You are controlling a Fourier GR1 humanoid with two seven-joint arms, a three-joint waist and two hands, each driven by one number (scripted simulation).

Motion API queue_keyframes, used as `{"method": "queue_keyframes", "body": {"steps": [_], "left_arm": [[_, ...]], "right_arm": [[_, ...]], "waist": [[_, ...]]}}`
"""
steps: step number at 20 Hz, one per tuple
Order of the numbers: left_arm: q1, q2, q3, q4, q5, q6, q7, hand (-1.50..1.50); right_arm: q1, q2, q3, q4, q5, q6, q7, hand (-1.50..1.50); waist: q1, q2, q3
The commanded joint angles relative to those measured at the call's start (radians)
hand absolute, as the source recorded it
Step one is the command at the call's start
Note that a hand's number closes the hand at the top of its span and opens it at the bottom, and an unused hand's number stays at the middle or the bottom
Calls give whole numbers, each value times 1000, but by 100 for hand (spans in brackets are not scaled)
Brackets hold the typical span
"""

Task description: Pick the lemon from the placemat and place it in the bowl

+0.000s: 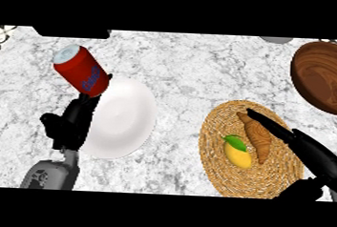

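the lemon (239, 155) is lying on the placemat (218, 172), next to a croissant (257, 138). the right hand (297, 142) is reaching over with straight, open fingers. it should be curling around only the lemon, then going to the bowl (326, 79).

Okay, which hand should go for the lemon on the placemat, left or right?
The right hand. Its straight fingers already reach over the woven placemat beside the lemon, and the wooden bowl lies on that side. The left hand sits far off by the white plate.
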Motion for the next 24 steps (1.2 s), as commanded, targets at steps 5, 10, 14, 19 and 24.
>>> {"method": "queue_keyframes", "body": {"steps": [5,10,14,19,24], "left_arm": [[22,5,35,-7,-7,-40,8,0],[28,-38,22,17,-33,-32,-29,0],[-18,-36,69,125,-39,-39,-90,0],[-18,-45,59,29,-50,-52,9,0],[77,-33,54,-96,-37,-86,39,0]], "right_arm": [[84,50,-131,-35,-66,140,-58,-150],[94,160,-117,46,11,145,-96,-150],[118,195,-126,-6,-9,176,-15,-150],[74,277,-160,115,60,211,-87,-150],[36,339,-154,133,100,209,-29,-150]], "waist": [[-3,-1,0],[-2,0,0],[-5,0,0],[-2,0,0],[2,-1,0]]}}
